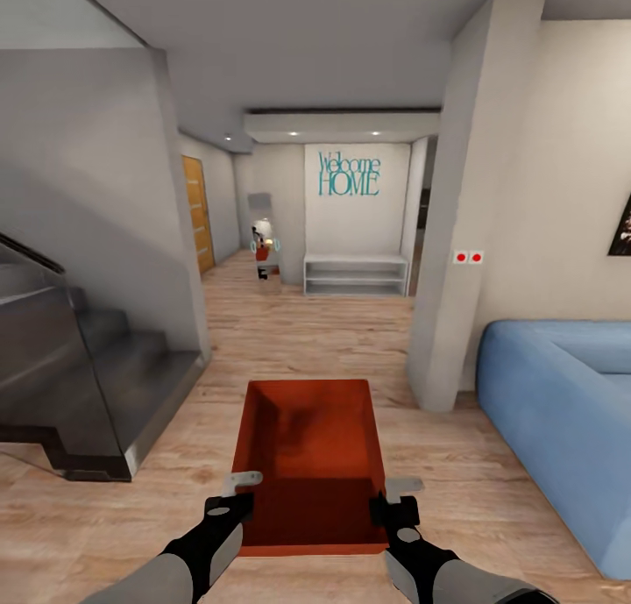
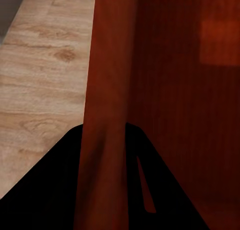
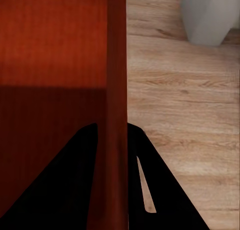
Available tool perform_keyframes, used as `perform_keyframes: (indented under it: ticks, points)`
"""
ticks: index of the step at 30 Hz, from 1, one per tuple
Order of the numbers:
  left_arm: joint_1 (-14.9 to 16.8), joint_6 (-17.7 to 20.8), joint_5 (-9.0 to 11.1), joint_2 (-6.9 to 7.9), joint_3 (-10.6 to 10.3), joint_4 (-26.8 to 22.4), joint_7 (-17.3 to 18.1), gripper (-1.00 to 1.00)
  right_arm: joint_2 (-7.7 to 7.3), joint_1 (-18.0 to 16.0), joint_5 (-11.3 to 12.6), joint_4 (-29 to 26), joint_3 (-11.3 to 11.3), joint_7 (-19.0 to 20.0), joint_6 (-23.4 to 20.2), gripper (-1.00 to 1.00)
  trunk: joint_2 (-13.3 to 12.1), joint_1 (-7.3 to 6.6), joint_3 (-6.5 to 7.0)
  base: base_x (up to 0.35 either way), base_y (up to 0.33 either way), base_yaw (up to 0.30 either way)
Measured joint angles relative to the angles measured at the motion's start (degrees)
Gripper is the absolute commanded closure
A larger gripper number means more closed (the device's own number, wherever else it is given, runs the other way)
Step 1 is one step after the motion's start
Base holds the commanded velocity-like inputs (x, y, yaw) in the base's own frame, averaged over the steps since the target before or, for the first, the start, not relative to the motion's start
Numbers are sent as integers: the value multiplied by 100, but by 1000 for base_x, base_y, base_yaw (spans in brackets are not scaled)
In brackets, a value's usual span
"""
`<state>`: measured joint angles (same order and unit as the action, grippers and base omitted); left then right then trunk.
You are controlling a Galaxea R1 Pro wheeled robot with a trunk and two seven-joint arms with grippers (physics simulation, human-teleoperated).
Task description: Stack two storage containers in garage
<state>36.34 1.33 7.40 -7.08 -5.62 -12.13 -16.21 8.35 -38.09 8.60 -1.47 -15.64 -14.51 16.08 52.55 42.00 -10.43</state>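
Head view: both grippers apparently clamp container (image 1: pixel 311 446).

Teal lettering (image 1: pixel 349 174) reading "Welcome HOME" stands on the white hallway wall (image 1: pixel 359 227) above a shelf.

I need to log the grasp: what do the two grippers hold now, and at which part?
One storage container: the left gripper clamps its left side wall, the right gripper its right side wall, near the end closest to the robot.
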Motion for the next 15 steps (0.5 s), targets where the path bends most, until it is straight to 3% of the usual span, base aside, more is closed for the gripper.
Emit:
perform_keyframes:
  ticks: [15]
  points:
    - [-1,-16,16,2,-9,3,1,100,1,-1,0,-3,-7,-3,5,100,0,0,0,322,0,0]
